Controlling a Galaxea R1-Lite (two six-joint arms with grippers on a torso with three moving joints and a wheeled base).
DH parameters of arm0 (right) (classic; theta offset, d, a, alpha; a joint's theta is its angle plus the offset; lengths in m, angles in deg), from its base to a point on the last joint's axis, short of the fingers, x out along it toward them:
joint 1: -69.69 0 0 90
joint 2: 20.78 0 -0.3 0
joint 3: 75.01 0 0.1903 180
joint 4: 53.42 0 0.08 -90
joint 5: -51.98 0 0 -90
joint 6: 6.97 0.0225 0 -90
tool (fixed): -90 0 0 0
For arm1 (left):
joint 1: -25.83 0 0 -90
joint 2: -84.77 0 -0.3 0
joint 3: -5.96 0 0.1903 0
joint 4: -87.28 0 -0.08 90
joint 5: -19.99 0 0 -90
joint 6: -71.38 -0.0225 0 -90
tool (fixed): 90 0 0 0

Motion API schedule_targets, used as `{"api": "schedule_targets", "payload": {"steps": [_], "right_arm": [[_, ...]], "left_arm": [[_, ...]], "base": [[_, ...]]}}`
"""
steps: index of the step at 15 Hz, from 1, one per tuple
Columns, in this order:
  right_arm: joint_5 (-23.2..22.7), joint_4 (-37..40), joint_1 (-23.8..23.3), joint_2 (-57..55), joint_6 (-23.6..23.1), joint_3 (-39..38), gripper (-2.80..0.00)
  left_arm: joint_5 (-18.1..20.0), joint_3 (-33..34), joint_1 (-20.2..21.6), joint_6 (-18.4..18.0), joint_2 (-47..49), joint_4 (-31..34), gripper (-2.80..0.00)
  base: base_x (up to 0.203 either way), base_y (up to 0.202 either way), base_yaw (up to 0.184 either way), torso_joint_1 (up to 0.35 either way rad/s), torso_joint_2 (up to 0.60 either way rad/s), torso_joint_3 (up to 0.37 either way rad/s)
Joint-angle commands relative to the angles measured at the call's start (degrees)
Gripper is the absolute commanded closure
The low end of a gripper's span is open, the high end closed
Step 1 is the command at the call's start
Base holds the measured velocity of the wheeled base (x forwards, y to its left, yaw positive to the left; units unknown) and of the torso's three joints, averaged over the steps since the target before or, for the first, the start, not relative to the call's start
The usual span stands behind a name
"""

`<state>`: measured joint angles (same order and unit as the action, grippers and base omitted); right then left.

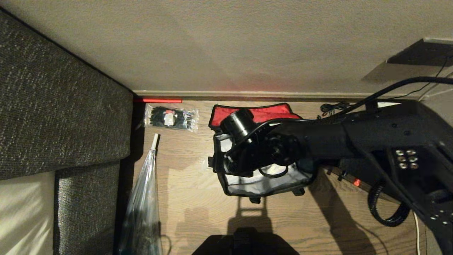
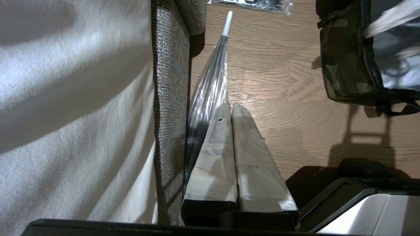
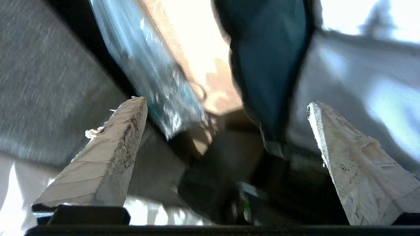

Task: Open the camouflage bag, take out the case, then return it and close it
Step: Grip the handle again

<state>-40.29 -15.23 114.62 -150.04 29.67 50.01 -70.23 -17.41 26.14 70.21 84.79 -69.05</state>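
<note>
Tape-wrapped, pale fingers (image 3: pixel 111 154) of the right gripper (image 3: pixel 226 105) stand wide apart with nothing between them. In the right wrist view they frame the dark rim and pale grey lining of the camouflage bag (image 1: pixel 263 184), with a strip of wooden floor and a clear plastic umbrella beyond, all smeared by blur. In the head view the right arm (image 1: pixel 318 141) reaches in from the right and hangs over the open mouth of the bag, hiding most of its inside, so the gripper itself cannot be made out there.

The bag sits on the floor (image 1: pixel 198 205) near the skirting board, its lid thrown back toward the wall with the red lining (image 1: pixel 262 112) facing up. The left wrist view shows its camouflage side panel (image 2: pixel 341 72) and a black strap at the base. What lies inside the bag cannot be told. Just beside the bag to the right, under the arm, lies a flat black thing with a small red spot (image 1: pixel 356 182), mostly hidden; it may be the case.

The left gripper (image 2: pixel 231 108) hangs parked above the floor beside the sofa (image 2: pixel 169 98), its two taped fingers pressed together and empty. The umbrella (image 1: pixel 143 198) lies along the sofa's edge, white tip toward the wall. A small clear packet of black items (image 1: pixel 171 118) lies by the skirting board, between sofa and bag.
</note>
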Motion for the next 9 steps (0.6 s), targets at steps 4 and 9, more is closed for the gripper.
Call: {"api": "schedule_targets", "payload": {"steps": [4,9], "right_arm": [[1.9,0.55,-6.41,16.59,-12.63,-21.22,-2.8],[14.96,-4.86,-17.9,29.54,-34.69,-46.32,-2.8]], "left_arm": [[-0.04,0.11,0.0,0.03,-0.11,0.01,0.0],[-0.04,0.17,-0.03,0.02,-0.11,-0.03,0.0]], "base": [[0.0,0.0,0.0,0.0,0.0,0.0],[0.0,0.0,0.0,0.0,0.0,0.0]]}}
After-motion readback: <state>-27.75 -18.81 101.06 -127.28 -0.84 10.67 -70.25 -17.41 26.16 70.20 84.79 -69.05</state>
